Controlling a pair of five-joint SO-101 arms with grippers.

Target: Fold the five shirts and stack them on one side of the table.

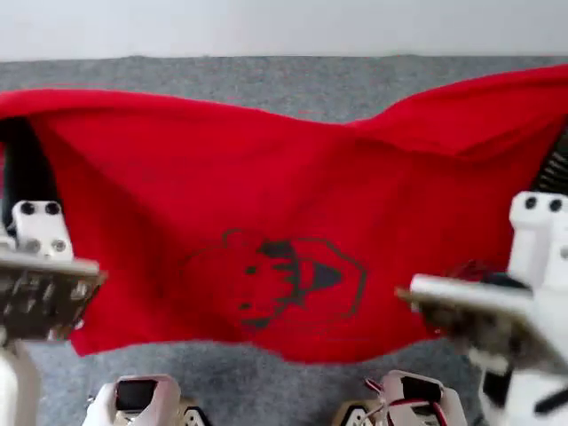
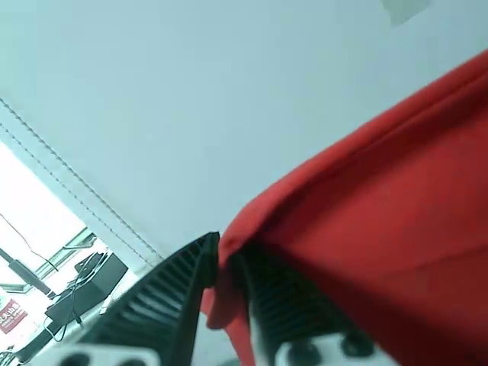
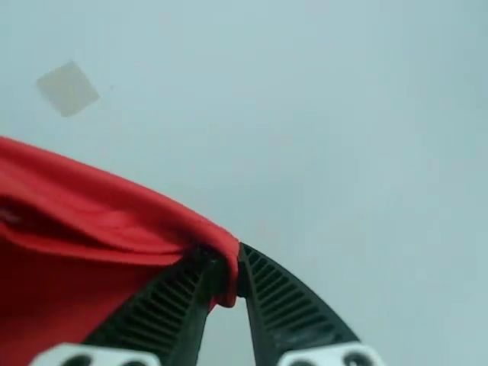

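A red shirt (image 1: 266, 222) with a dark cartoon print hangs spread out above the grey table (image 1: 266, 80), lifted by both arms at its upper corners. At the far left of the high view my left gripper (image 1: 19, 142) holds one corner; in the left wrist view the left gripper (image 2: 223, 255) is shut on a fold of the red shirt (image 2: 381, 206). At the far right my right gripper (image 1: 555, 164) holds the other corner. The right wrist view has the right gripper (image 3: 226, 271) shut on the red shirt (image 3: 84, 229) edge, pointing at a pale wall.
The arms' white bases (image 1: 138, 399) stand at the near table edge. White arm bodies rise at the left (image 1: 35, 266) and right (image 1: 524, 293). A strip of grey table shows behind and below the shirt. A window (image 2: 38, 252) lies beyond the left gripper.
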